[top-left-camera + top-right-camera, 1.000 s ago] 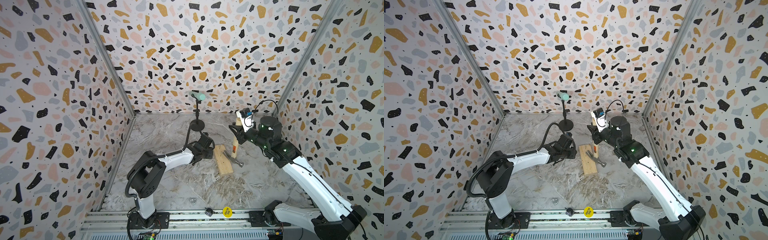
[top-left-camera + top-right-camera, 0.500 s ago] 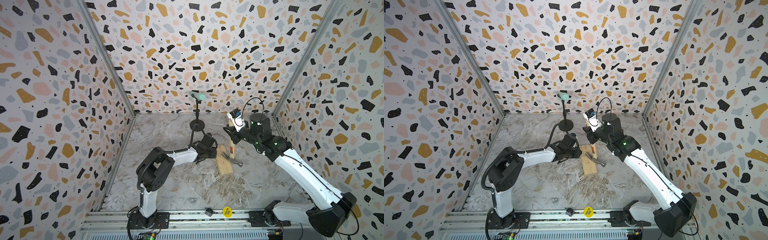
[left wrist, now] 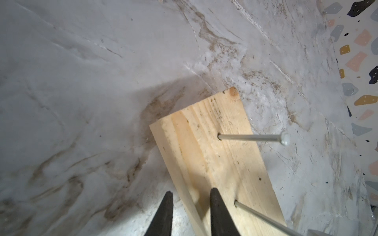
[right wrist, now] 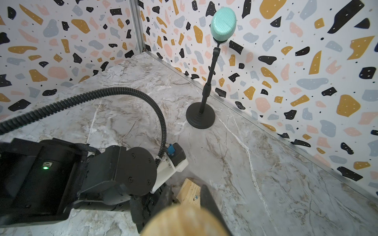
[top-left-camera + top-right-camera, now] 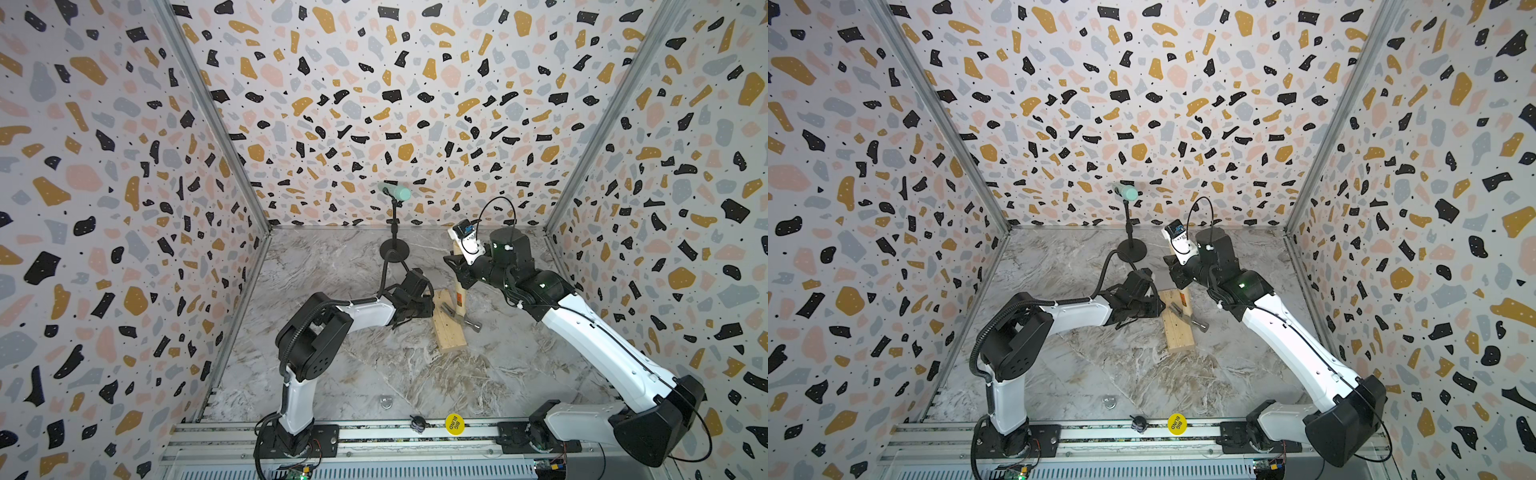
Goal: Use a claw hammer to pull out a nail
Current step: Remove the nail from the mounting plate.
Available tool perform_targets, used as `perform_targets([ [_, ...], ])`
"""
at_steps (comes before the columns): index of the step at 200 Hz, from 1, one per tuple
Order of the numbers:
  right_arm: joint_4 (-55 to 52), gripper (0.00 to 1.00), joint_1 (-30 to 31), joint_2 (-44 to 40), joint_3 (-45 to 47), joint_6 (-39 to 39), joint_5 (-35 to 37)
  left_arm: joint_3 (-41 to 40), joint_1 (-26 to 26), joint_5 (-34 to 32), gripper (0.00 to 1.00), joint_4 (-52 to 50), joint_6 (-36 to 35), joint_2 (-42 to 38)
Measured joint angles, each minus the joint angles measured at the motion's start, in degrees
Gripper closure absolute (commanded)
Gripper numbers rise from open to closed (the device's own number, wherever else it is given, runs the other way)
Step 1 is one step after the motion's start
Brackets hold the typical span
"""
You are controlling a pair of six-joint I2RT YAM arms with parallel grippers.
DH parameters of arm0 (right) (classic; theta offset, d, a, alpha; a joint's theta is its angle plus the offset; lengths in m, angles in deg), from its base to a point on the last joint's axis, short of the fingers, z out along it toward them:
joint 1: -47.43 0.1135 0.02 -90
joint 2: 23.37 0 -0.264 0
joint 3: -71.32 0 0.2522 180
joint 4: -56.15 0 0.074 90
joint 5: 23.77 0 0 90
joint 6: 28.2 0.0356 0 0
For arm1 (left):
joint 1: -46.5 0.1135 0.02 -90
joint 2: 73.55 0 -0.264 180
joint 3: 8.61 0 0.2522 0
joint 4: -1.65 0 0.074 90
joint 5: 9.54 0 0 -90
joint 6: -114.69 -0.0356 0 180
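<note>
A pale wooden block (image 5: 446, 332) (image 5: 1178, 332) lies on the marble floor. The claw hammer (image 5: 460, 297) (image 5: 1183, 300) stands over it, its steel head (image 5: 463, 318) resting on the block. My right gripper (image 5: 459, 276) (image 4: 186, 187) is shut on the hammer's wooden handle (image 4: 184, 220). In the left wrist view one nail (image 3: 249, 137) sticks out of the block and another nail (image 3: 263, 218) runs out of frame. My left gripper (image 5: 426, 305) (image 3: 191, 196) has its jaws a little apart, straddling the block's long edge. One finger (image 3: 218, 212) rests on the top face, the other over the floor.
A black microphone stand (image 5: 394, 249) with a teal head (image 5: 400, 192) rises at the back, near both grippers. A small metal ring (image 5: 386, 402), a black knob (image 5: 417, 423) and a yellow sticker (image 5: 454, 423) sit by the front rail. Terrazzo walls close three sides.
My right gripper has swung the hammer's handle to the left, over the block. The left arm's elbow shifted slightly right while its gripper stayed at the block.
</note>
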Motion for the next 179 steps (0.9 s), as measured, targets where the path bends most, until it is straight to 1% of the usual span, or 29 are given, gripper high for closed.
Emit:
perform_targets([
  [75, -0.1, 1.0, 0.0, 0.3, 0.8, -0.3, 2.1, -0.6, 0.1, 0.2, 0.74, 1.3, 0.5, 0.0],
  [179, 0.6, 1.0, 0.0, 3.0, 1.2, -0.7, 1.7, -0.7, 0.1, 0.4, 0.74, 1.4, 0.6, 0.0],
])
